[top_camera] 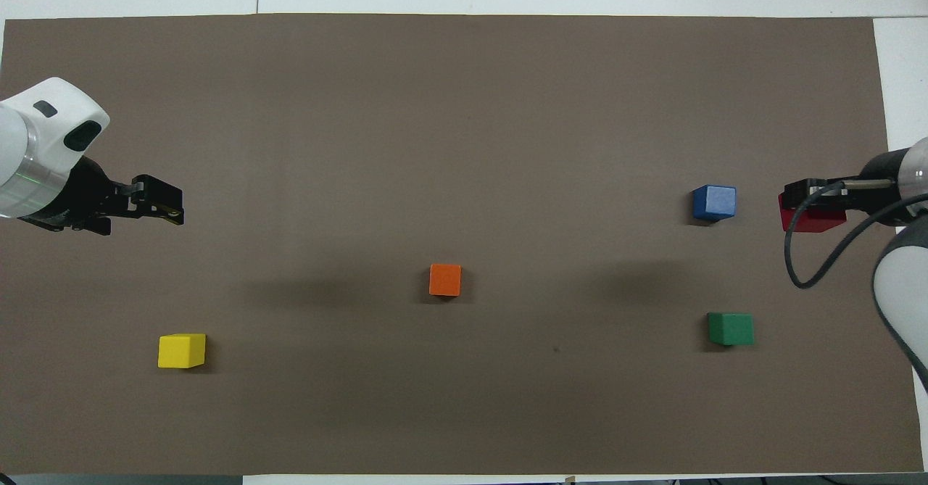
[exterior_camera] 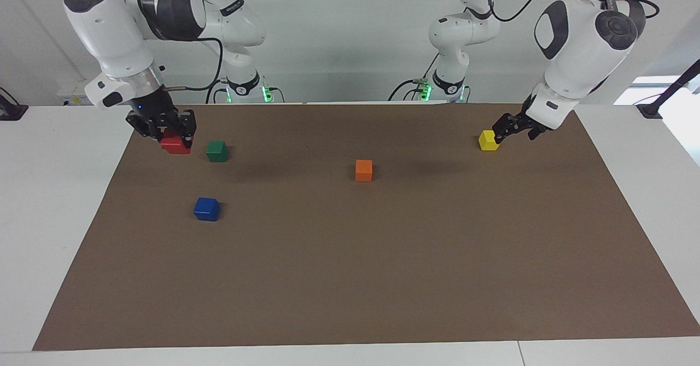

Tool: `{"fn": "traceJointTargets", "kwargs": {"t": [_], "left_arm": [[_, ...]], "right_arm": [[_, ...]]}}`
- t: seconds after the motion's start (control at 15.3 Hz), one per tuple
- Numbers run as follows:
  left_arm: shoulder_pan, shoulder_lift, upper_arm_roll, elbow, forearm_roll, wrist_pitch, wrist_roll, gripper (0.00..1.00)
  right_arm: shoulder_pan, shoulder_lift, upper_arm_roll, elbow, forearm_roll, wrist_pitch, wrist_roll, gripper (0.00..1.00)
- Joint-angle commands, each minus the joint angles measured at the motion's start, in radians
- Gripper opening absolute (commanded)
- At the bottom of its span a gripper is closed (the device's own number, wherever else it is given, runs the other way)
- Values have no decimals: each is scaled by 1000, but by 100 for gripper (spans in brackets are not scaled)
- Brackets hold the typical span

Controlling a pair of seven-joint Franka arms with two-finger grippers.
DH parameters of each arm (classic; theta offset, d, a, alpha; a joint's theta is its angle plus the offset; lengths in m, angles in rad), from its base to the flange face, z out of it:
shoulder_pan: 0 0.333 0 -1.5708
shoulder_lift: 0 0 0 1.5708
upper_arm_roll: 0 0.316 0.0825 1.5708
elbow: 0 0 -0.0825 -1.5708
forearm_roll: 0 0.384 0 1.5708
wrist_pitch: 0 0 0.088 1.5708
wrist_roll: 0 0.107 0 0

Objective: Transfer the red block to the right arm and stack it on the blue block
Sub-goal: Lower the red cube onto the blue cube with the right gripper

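The right tool (exterior_camera: 169,132) holds the red block (exterior_camera: 175,144) tight, up in the air at about 3 o'clock from the blue block (top_camera: 714,202) seen from above. The left tool (exterior_camera: 506,129) waits with its fingers wide. If the red block comes down off-centre, it could slide off or push the blue block away

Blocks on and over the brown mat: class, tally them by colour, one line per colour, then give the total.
Red block: 1
Green block: 1
Blue block: 1
Orange block: 1
Yellow block: 1
Total: 5
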Motion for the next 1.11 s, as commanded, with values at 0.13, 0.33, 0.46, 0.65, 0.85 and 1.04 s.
{"fn": "traceJointTargets", "kwargs": {"t": [0.13, 0.33, 0.46, 0.65, 0.85, 1.04], "left_arm": [[-45, 29, 23, 54, 25, -92, 25, 100], [-72, 22, 49, 76, 25, -92, 26, 100], [-100, 15, 73, 74, 25, -96, 28, 100], [-101, 22, 72, 81, 57, -98, 83, 100], [-91, 18, 64, 79, 61, -87, 85, 100], [-94, 19, 69, 79, 61, -84, 85, 100]], "right_arm": [[-4, 37, 3, -108, -47, 202, -24, 0], [-10, 77, 3, -134, -47, 277, -24, 0], [-13, 109, 3, -147, -47, 335, -26, 0], [-10, 138, 3, -155, -47, 356, -18, 0], [-22, 183, 3, -155, -39, 408, -12, 0], [-22, 221, 3, -154, -32, 421, 8, 0]]}}
